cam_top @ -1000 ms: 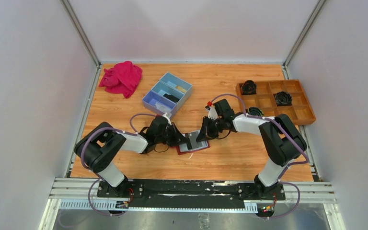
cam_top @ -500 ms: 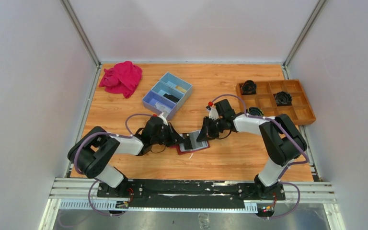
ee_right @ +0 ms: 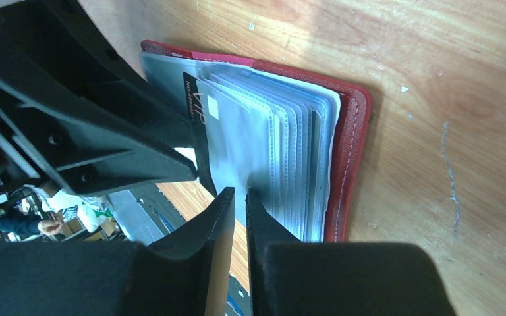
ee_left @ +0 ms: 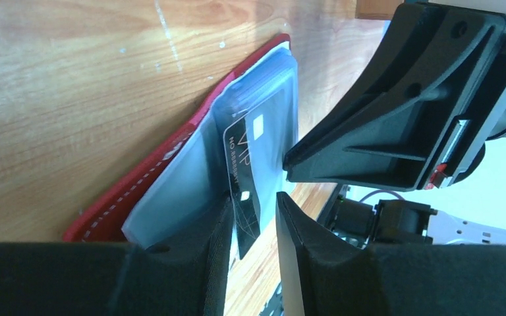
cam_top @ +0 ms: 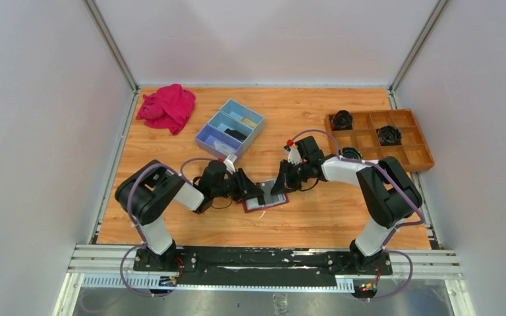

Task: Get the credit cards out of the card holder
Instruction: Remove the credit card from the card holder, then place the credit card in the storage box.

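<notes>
The dark red card holder lies open on the table between both grippers, its grey see-through pockets fanned up. A dark credit card marked VIP sticks out of a pocket. My left gripper is open around the card's end; the card leans on the left finger, with a gap to the other finger. My right gripper is shut on a see-through pocket leaf at the holder's opposite side. The red cover rests flat on the wood. Any other cards are hidden in the pockets.
A blue three-compartment box stands behind the left gripper. A bright pink cloth lies at the back left. A wooden compartment tray with black round items sits at the right. White walls close in three sides.
My left gripper's jaws have gone from shut to open around the dark card, and its arm has shifted slightly. The right gripper holds as before.
</notes>
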{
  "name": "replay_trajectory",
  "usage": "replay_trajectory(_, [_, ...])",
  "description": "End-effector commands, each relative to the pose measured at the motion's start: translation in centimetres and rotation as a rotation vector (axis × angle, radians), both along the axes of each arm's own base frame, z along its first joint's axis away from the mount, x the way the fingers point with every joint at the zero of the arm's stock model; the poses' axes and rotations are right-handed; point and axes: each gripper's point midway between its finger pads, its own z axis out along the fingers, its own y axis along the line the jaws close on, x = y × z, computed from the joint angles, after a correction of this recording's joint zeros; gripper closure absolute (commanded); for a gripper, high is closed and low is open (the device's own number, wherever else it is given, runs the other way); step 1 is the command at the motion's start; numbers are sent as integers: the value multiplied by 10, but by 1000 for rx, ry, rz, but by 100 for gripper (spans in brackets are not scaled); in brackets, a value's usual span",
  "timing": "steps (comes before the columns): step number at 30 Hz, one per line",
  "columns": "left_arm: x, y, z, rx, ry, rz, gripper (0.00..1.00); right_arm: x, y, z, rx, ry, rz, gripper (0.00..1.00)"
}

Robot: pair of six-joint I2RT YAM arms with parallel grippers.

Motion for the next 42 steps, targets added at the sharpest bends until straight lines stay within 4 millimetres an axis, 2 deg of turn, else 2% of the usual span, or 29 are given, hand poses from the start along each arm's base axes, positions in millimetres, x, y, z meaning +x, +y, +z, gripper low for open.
replay_trajectory(1, [-1, -8, 18, -177, -20, 16, 70, -7, -19, -21, -86, 47, -34, 84])
replay_trajectory(3, [-3, -6, 14, -219, -1, 34, 76, -7, -19, -21, -87, 47, -33, 84])
replay_trajectory(7, [-5, -4, 12, -273, 12, 63, 77, -7, -18, -21, -86, 47, -33, 84])
replay_trajectory(8, [-6, -2, 11, -277, 11, 72, 81, -7, -19, -20, -87, 47, -34, 84])
replay_trajectory(10, [-6, 0, 9, -275, 13, 83, 97, -6, -19, -20, -88, 45, -33, 84])
replay_trajectory(11, [-7, 2, 7, -272, 16, 88, 100, -6, -19, -20, -89, 44, -32, 84])
replay_trajectory(24, [-12, 26, 8, -178, -10, 116, 100, -6, -20, -19, -98, 40, -32, 84])
replay_trajectory(30, [-20, 39, 0, -13, -7, 98, 100, -5, -24, -16, -120, 22, -43, 84])
replay_trajectory(33, [-19, 48, 7, 83, -44, 93, 100, -3, -28, -11, -137, 1, -49, 84])
replay_trajectory(36, [-15, 53, 22, 139, -100, 85, 100, 0, -30, -3, -146, -26, -51, 82])
replay_trajectory(37, [-12, 52, 32, 138, -127, 79, 100, 1, -30, 0, -146, -33, -51, 82])
replay_trajectory(42, [-5, 50, 49, 166, -179, 52, 100, 7, -29, 18, -140, -79, -58, 78])
